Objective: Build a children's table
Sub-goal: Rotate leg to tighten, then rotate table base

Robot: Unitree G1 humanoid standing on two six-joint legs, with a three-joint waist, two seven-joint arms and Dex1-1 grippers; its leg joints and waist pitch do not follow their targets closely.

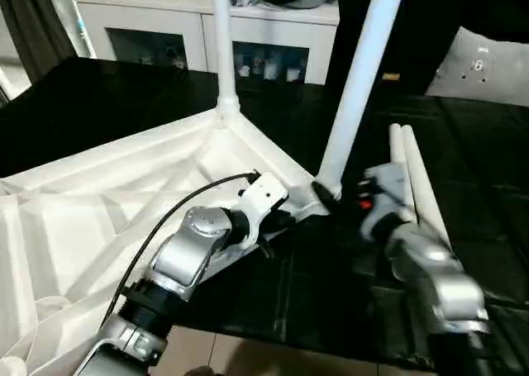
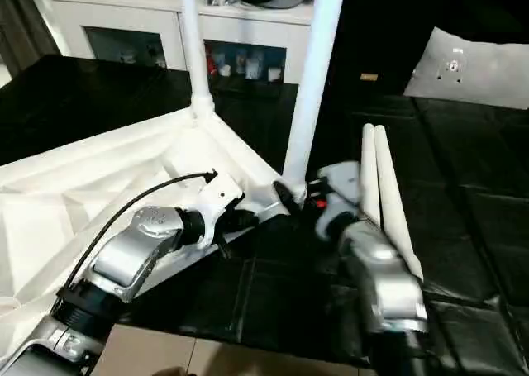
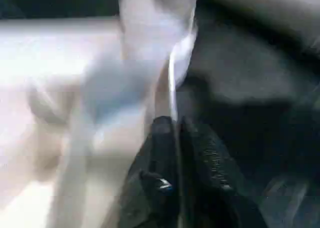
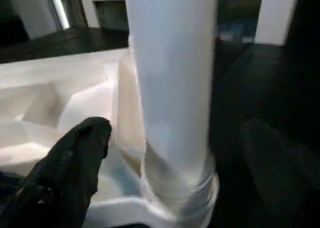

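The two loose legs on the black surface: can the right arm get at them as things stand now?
Probably yes. The two loose legs lie side by side right beside the right gripper, with nothing lying over them. But its fingers now stand open around the base of the near upright leg, so it must back off first.

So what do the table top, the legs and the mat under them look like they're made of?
Table top: looks like moulded white plastic, with thin ribs and a soft sheen. Legs, like the near upright one: smooth white tubes, probably the same plastic, though painted metal can't be ruled out. Mat: black, glossy and slightly wrinkled, possibly vinyl or rubber sheet.
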